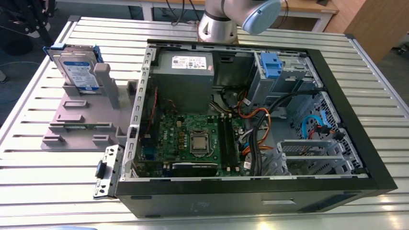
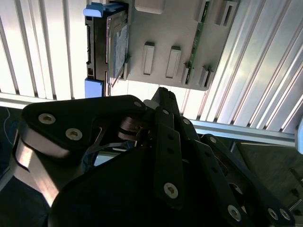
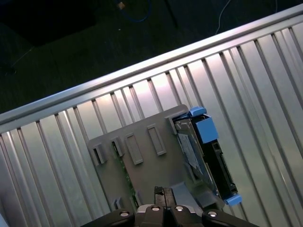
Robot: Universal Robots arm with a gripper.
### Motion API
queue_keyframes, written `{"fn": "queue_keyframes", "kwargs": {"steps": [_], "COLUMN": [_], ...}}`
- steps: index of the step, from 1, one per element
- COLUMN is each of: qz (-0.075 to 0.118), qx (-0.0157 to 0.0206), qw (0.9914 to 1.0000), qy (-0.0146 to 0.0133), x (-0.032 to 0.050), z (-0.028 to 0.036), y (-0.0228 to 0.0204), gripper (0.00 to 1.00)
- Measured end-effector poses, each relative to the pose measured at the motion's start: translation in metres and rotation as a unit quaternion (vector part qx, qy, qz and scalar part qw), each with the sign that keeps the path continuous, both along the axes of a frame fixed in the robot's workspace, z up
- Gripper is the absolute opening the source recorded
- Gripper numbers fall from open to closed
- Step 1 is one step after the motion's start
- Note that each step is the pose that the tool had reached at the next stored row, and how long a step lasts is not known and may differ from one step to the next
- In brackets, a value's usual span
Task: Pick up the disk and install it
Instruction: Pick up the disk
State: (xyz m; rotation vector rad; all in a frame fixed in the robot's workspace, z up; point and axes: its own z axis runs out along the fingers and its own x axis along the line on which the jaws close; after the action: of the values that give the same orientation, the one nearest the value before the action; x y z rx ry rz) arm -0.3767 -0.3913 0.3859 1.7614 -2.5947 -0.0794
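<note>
At the exterior view's left, the disk (image 1: 78, 71) is standing upright on its edge in a slot of a grey fixture (image 1: 83, 122), with its blue bracket framing the silver body and the label facing the viewer. The fixture is lying on a slatted metal table (image 1: 38, 182). To its right, an open computer case (image 1: 357, 120) is lying on its side. In it, a grey power supply (image 1: 185, 72) is sitting above a green motherboard (image 1: 191, 139). Behind the case, the robot arm (image 1: 221, 24) is rising from the table's far side. Further right, 1 bare blue clip (image 1: 271, 64) is sitting in the drive bay, and orange and black cables are running below it.

In both wrist views, the gripper (image 3: 163, 190) (image 2: 163, 93) is hovering over the fixture (image 3: 147, 165) (image 2: 175, 33), near the disk (image 3: 201, 158) (image 2: 116, 42) but apart from it. Its 2 fingertips are pressing together with nothing between them.
</note>
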Motion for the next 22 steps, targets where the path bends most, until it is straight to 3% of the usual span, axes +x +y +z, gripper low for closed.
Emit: {"fn": "queue_keyframes", "kwargs": {"steps": [22], "qz": [0.008], "qx": [0.0], "qw": [0.99997], "qy": [0.0], "x": [0.0], "z": [0.0], "y": [0.0], "gripper": [0.11]}}
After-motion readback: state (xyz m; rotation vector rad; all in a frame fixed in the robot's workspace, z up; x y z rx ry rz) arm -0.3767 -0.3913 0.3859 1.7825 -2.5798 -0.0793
